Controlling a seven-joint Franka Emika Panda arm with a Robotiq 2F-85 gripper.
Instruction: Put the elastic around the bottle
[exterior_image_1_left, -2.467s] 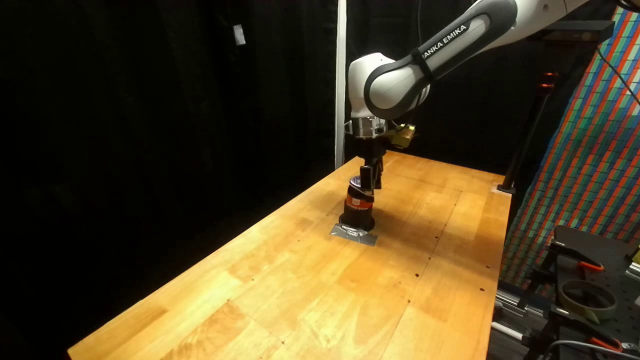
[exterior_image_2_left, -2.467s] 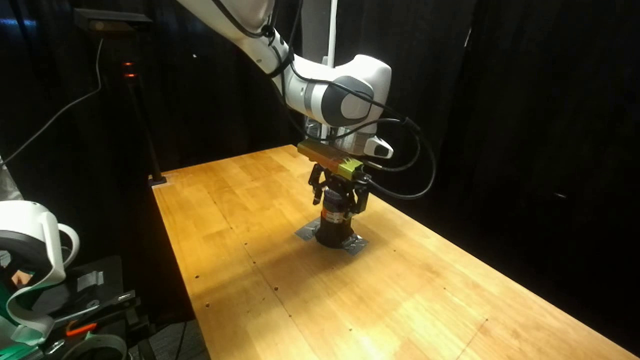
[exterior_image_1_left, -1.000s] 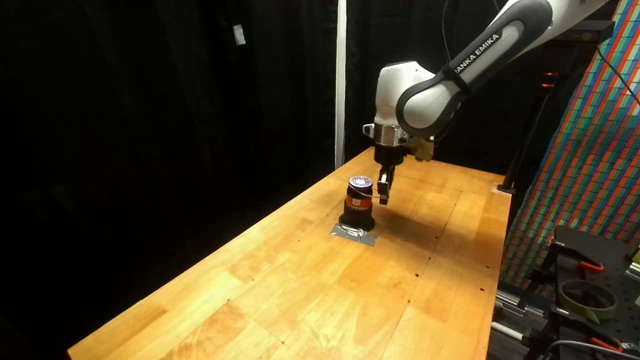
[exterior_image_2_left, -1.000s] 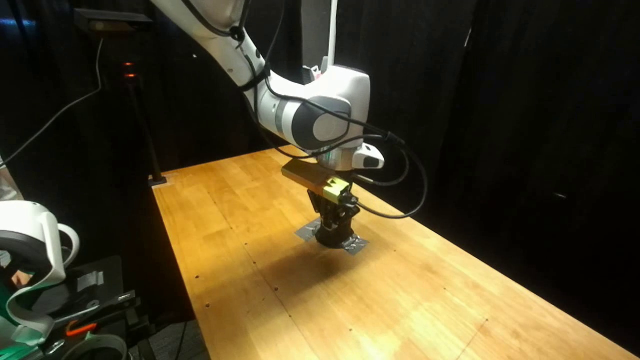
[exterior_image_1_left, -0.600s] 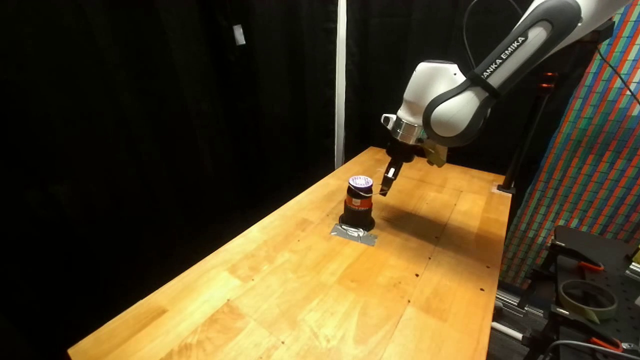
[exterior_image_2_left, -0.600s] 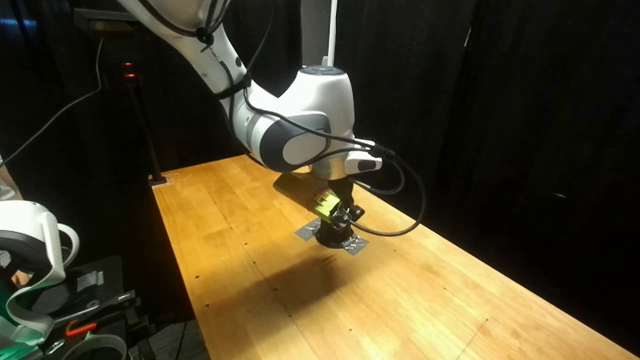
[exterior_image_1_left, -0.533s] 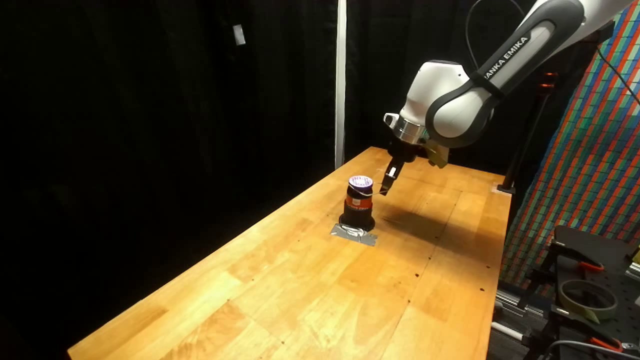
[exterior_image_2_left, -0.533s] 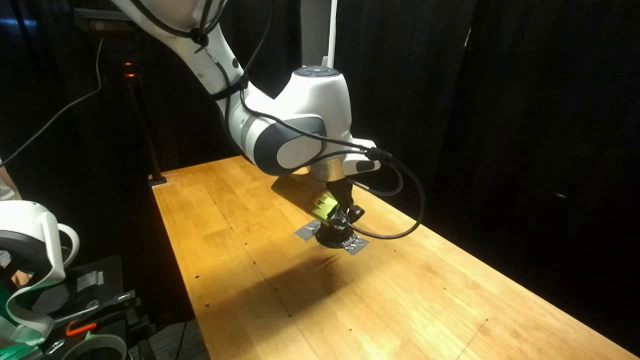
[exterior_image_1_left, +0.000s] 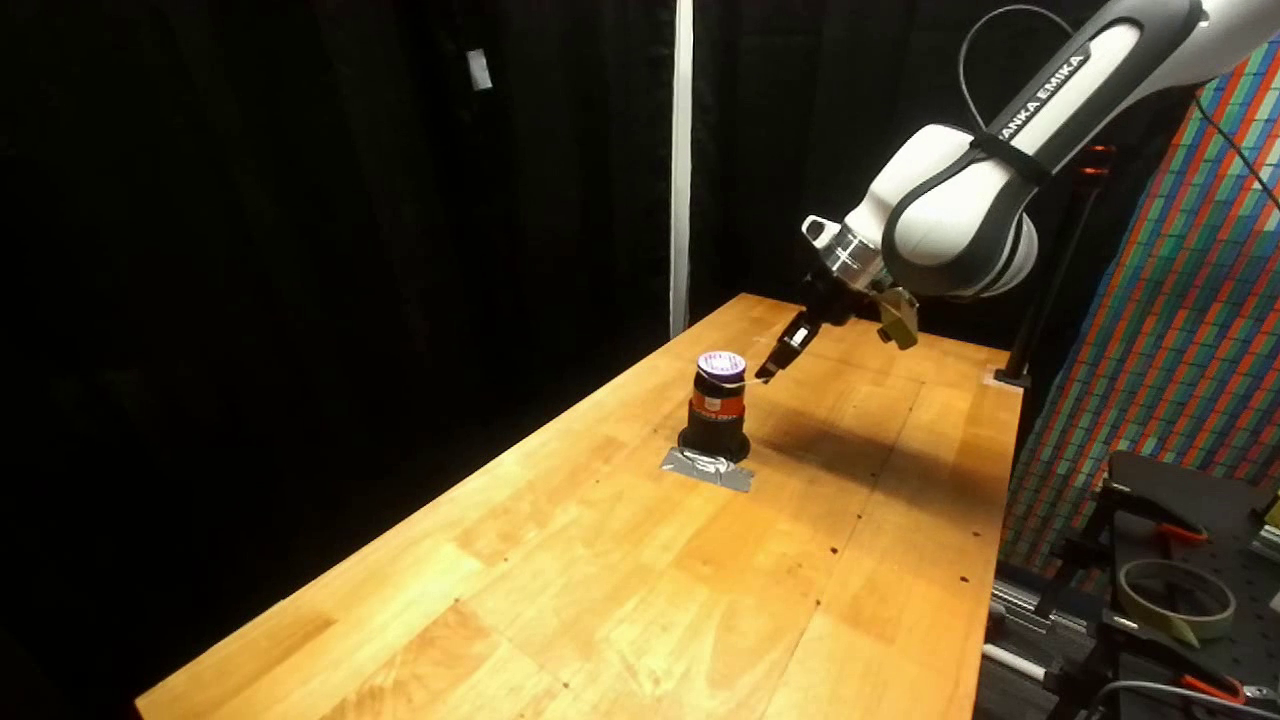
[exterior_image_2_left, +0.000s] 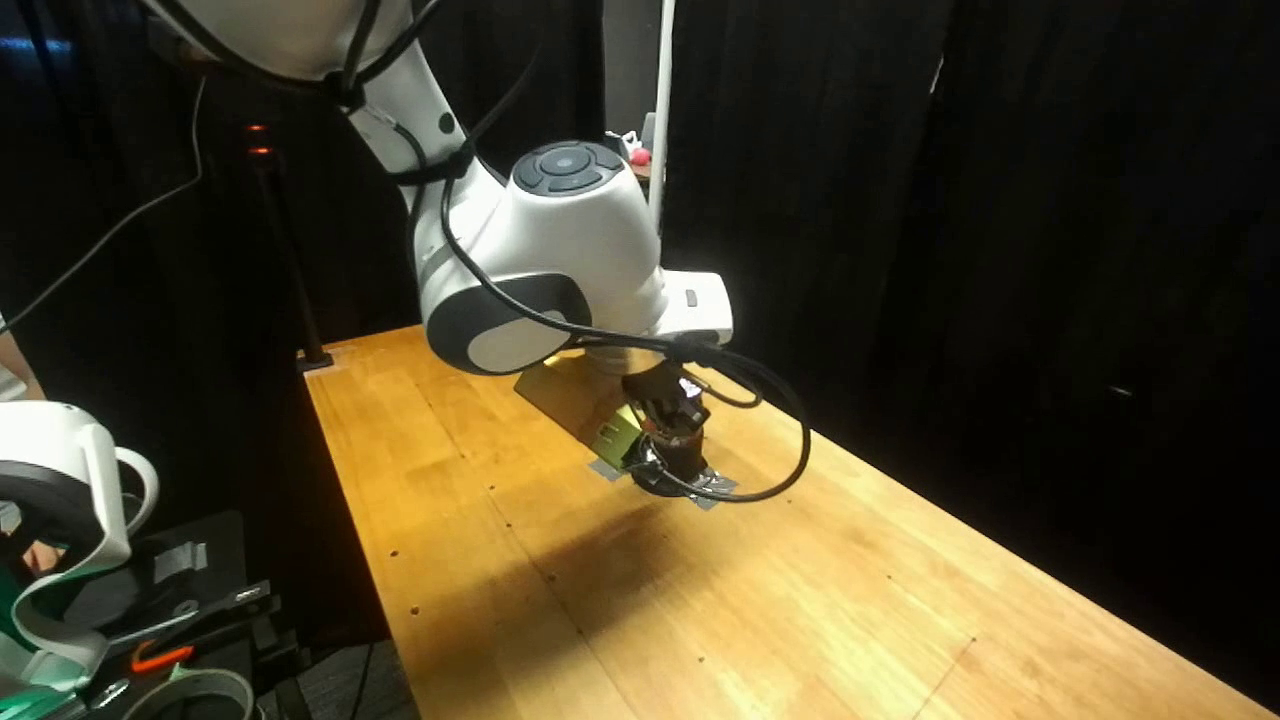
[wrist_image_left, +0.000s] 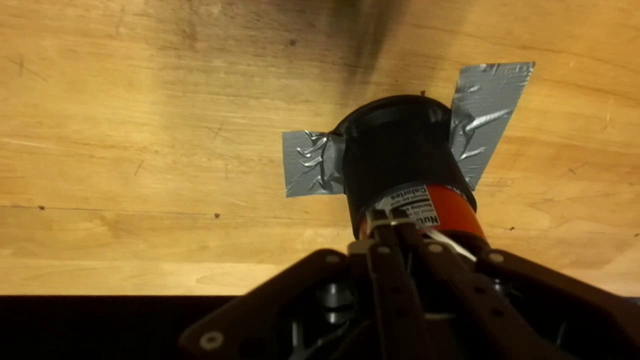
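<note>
The bottle (exterior_image_1_left: 718, 405), with its orange label and purple-white lid, stands upright in a black holder (exterior_image_1_left: 713, 440). A thin pale elastic (exterior_image_1_left: 748, 383) passes across the front of the bottle just below the lid and stretches sideways to my gripper (exterior_image_1_left: 768, 373). My gripper is beside the bottle, tilted, its tips slightly apart from it. In the wrist view, the gripper's fingertips (wrist_image_left: 381, 218) are together and the elastic (wrist_image_left: 452, 245) loops over their outside, then runs towards the bottle (wrist_image_left: 452, 207). The far side of the bottle is hidden there. Gripper and camera cover much of the bottle in an exterior view (exterior_image_2_left: 680, 448).
Grey tape (exterior_image_1_left: 707, 468) fixes the holder to the wooden table (exterior_image_1_left: 640, 580). A black post (exterior_image_1_left: 1030, 330) rises at the table's edge. A side cart with a tape roll (exterior_image_1_left: 1176, 600) stands beyond the table. Cables (exterior_image_2_left: 800, 420) hang in a loop off the arm.
My gripper has gone from spread fingers at the bottle's top to shut beside it. It has drawn away and tilted, with the elastic stretched between it and the bottle, which stayed put.
</note>
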